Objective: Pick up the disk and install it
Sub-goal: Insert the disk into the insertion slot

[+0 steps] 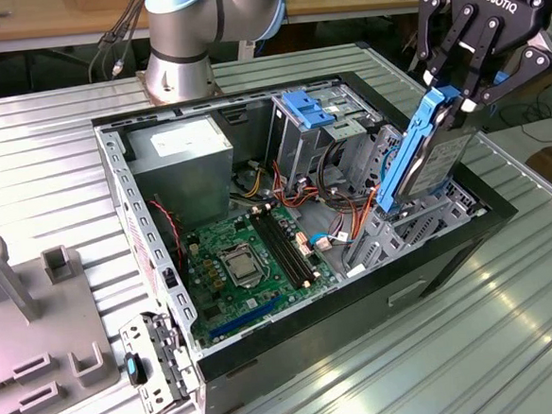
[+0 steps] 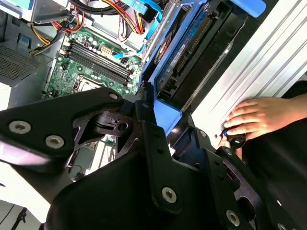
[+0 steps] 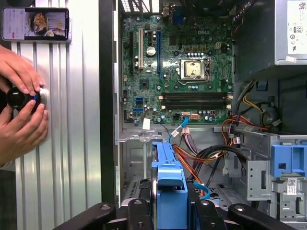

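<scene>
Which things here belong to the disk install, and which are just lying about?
In the job: the disk, gripped by the tool, tilted at the open computer case.
Lying about: phone; black knob in a person's hands; grey plastic fixture.

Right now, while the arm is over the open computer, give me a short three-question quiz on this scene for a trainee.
1. True or false: the gripper is shut on the disk.
2. Pick one: above the open case, the disk is A) held level and flat, B) held on edge and tilted, C) lying loose with nothing gripping it.
3. Fill in: in the first wrist view, a person's hands are around a small black knob on the ribbed metal ____ beside the case.

Key: 1 true; 2 B; 3 table.
</scene>
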Available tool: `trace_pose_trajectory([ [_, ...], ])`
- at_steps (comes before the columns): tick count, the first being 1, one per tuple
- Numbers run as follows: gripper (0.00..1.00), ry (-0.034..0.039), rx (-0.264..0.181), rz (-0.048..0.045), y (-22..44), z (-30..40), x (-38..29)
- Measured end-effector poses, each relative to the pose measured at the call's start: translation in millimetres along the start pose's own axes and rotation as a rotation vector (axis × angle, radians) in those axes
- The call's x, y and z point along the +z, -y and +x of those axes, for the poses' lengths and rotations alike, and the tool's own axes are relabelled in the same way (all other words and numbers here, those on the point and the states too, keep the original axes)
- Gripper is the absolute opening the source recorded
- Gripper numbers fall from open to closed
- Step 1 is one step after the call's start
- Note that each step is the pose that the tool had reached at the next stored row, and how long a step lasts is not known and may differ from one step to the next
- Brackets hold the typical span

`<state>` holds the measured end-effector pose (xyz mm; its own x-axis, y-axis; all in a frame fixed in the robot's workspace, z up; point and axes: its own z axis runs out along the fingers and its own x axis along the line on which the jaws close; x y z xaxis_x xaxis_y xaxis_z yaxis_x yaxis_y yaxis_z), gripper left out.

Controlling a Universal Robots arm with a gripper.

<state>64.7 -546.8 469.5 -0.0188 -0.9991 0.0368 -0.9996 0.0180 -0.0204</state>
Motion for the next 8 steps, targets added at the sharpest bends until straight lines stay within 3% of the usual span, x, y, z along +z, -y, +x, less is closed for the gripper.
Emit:
trace_pose_trajectory([
  [8,0.37,0.0002,0.0,0.0,3.0,0.5,2.6],
])
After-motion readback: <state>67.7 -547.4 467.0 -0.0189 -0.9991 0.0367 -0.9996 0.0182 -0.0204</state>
